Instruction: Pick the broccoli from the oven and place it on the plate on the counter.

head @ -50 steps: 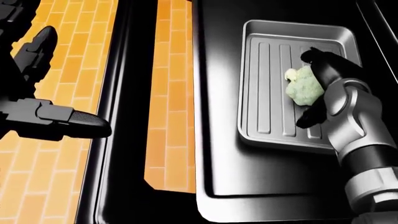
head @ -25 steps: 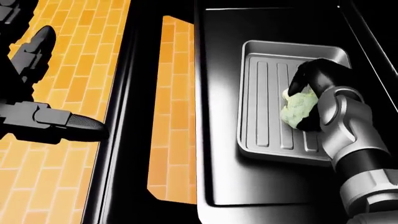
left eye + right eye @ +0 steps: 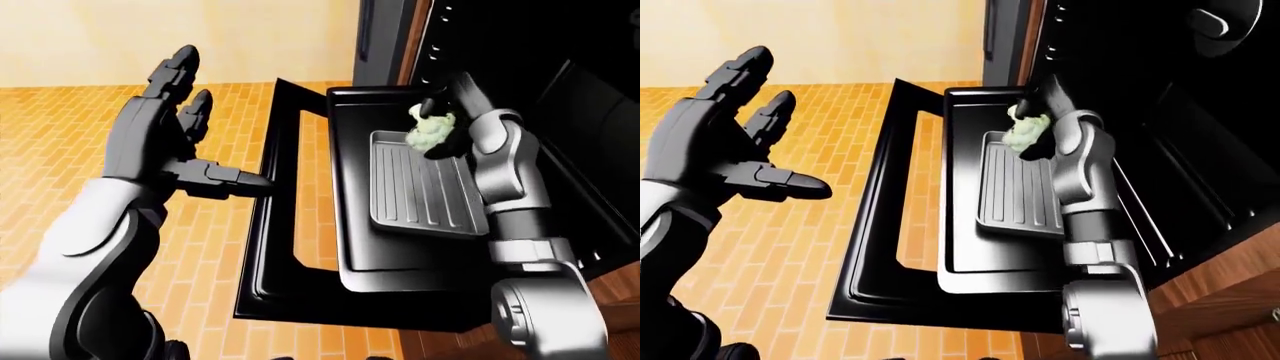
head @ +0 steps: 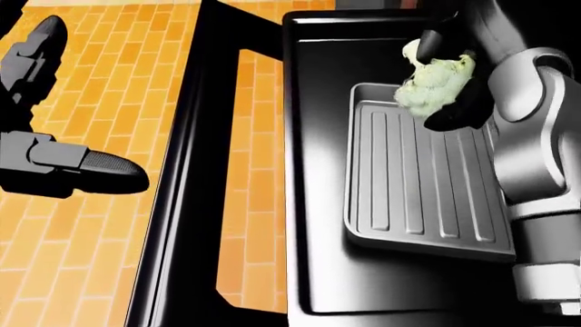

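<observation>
Your right hand [image 4: 454, 75] has its fingers closed round the broccoli [image 4: 434, 83], which is held above the far end of the baking tray [image 4: 417, 184]. Your left hand [image 3: 165, 139] is spread wide over the brick floor [image 3: 60, 142]. Lift straight, clear the oven door [image 3: 290, 225], and hold firm. The plate is not visible.

A rendered home kitchen. A black built-in oven [image 3: 1160, 112] stands open, its glass-paned door [image 3: 290, 225] folded down over an orange brick-pattern floor [image 3: 60, 142]. A ribbed grey metal baking tray [image 4: 422, 191] lies inside, with wood cabinet fronts [image 3: 1220, 300] below
</observation>
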Robot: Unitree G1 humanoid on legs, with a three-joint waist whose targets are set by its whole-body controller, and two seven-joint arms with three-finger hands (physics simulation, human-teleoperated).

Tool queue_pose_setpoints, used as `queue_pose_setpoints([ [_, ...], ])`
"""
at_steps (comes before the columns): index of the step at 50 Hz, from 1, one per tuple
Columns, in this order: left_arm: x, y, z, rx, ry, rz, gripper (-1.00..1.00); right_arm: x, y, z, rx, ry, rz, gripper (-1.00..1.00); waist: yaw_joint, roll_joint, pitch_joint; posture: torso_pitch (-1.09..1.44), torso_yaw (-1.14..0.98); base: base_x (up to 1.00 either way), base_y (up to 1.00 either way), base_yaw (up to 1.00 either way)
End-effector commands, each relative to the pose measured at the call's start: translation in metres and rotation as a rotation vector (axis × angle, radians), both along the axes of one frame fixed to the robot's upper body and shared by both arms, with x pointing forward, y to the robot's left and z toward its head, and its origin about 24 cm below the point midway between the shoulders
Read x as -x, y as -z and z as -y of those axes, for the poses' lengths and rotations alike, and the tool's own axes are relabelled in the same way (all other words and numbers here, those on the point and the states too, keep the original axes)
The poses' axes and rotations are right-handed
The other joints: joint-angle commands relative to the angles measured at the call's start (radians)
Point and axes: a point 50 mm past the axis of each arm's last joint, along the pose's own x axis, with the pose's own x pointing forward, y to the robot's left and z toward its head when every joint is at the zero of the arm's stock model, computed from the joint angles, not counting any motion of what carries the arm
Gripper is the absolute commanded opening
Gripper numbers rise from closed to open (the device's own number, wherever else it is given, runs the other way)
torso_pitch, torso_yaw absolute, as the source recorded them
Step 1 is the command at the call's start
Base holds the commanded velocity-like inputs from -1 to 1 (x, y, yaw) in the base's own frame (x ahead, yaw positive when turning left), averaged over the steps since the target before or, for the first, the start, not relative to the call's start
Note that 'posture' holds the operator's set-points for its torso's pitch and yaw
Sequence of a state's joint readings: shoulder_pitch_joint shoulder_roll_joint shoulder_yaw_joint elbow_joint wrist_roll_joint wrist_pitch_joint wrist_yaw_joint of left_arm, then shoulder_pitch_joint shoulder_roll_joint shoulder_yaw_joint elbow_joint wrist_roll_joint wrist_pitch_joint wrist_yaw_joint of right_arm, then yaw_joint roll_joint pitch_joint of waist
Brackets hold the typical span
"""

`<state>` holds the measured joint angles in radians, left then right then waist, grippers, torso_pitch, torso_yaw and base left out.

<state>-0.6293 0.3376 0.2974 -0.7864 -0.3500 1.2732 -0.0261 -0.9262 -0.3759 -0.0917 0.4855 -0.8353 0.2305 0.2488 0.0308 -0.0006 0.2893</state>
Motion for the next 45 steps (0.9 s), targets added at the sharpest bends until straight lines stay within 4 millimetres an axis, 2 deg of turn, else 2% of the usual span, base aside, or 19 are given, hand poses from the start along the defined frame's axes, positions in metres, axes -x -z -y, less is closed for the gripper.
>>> queue_pose_setpoints([
  [1,0.005,-0.013,-0.001,-0.003,-0.006,0.072,1.0,0.01,-0.029,-0.002,-0.015,-0.021,0.096,-1.0,-0.001,-0.001,-0.034,1.4,0.0,0.0,0.0,0.0],
  [7,0.008,-0.019,-0.002,0.0,-0.005,0.088,1.0,0.037,-0.047,-0.014,-0.042,-0.084,0.151,-1.0,-0.001,0.001,-0.039,1.4,0.0,0.0,0.0,0.0],
  [9,0.009,-0.021,-0.002,0.001,-0.005,0.091,1.0,0.043,-0.053,-0.018,-0.039,-0.097,0.163,-1.0,-0.012,0.005,-0.023,1.4,0.0,-0.14,0.0,0.0],
  [13,0.012,-0.025,-0.001,0.001,-0.003,0.099,1.0,0.049,-0.056,-0.02,-0.032,-0.116,0.183,-1.0,-0.027,0.016,-0.018,1.4,0.0,-0.25,0.0,0.0],
  [15,0.012,-0.026,-0.001,0.0,-0.002,0.102,1.0,0.051,-0.057,-0.023,-0.015,-0.127,0.193,-1.0,-0.03,0.02,-0.026,1.4,0.0,-0.43,0.02,0.0],
  [26,0.013,-0.029,0.0,-0.003,0.002,0.109,1.0,0.065,-0.076,-0.026,-0.01,-0.147,0.237,-1.0,-0.028,0.024,-0.025,1.4,0.0,-0.57,0.13,0.0],
  [31,0.014,-0.029,0.0,-0.002,0.003,0.109,1.0,0.065,-0.072,-0.023,-0.008,-0.132,0.224,-1.0,-0.036,0.026,-0.021,1.4,0.0,-0.63,0.18,0.0],
  [34,0.014,-0.029,0.0,-0.003,0.003,0.109,1.0,0.066,-0.076,-0.023,-0.011,-0.133,0.227,-1.0,-0.044,0.004,-0.014,1.4,0.0,-0.63,0.18,0.0],
  [37,0.014,-0.028,0.0,-0.003,0.003,0.108,1.0,0.069,-0.08,-0.024,-0.016,-0.139,0.236,-1.0,-0.042,-0.01,-0.025,1.4,0.0,-0.63,0.17,0.0],
  [38,0.014,-0.027,0.0,-0.003,0.003,0.108,1.0,0.07,-0.081,-0.023,-0.011,-0.136,0.237,-1.0,-0.039,-0.021,-0.026,1.4,0.0,-0.62,0.06,0.0],
  [39,0.014,-0.028,0.0,-0.003,0.003,0.108,1.0,0.071,-0.083,-0.024,-0.016,-0.139,0.239,-1.0,-0.038,-0.047,-0.03,1.4,0.0,-0.34,0.0,0.0],
  [40,0.015,-0.028,0.0,-0.002,0.003,0.108,1.0,0.071,-0.083,-0.024,-0.019,-0.141,0.238,-1.0,-0.048,-0.031,0.003,1.4,0.0,-0.33,0.0,0.0],
  [41,0.015,-0.028,0.0,-0.003,0.003,0.109,1.0,0.072,-0.084,-0.024,-0.02,-0.141,0.239,-1.0,-0.044,-0.021,0.015,1.4,0.0,-0.26,0.0,0.0],
  [43,0.014,-0.027,-0.001,-0.003,0.003,0.109,1.0,0.074,-0.086,-0.024,-0.028,-0.143,0.244,-1.0,-0.033,-0.027,-0.002,1.4,0.0,-0.18,0.0,0.0],
  [44,0.014,-0.027,0.0,-0.003,0.004,0.109,1.0,0.075,-0.087,-0.024,-0.035,-0.145,0.247,-1.0,-0.03,-0.02,-0.008,1.4,0.0,-0.04,0.0,0.0],
  [45,0.014,-0.027,0.0,-0.003,0.004,0.108,1.0,0.075,-0.088,-0.024,-0.039,-0.147,0.251,-1.0,-0.028,-0.026,-0.022,1.4,0.0,0.0,0.0,0.0],
])
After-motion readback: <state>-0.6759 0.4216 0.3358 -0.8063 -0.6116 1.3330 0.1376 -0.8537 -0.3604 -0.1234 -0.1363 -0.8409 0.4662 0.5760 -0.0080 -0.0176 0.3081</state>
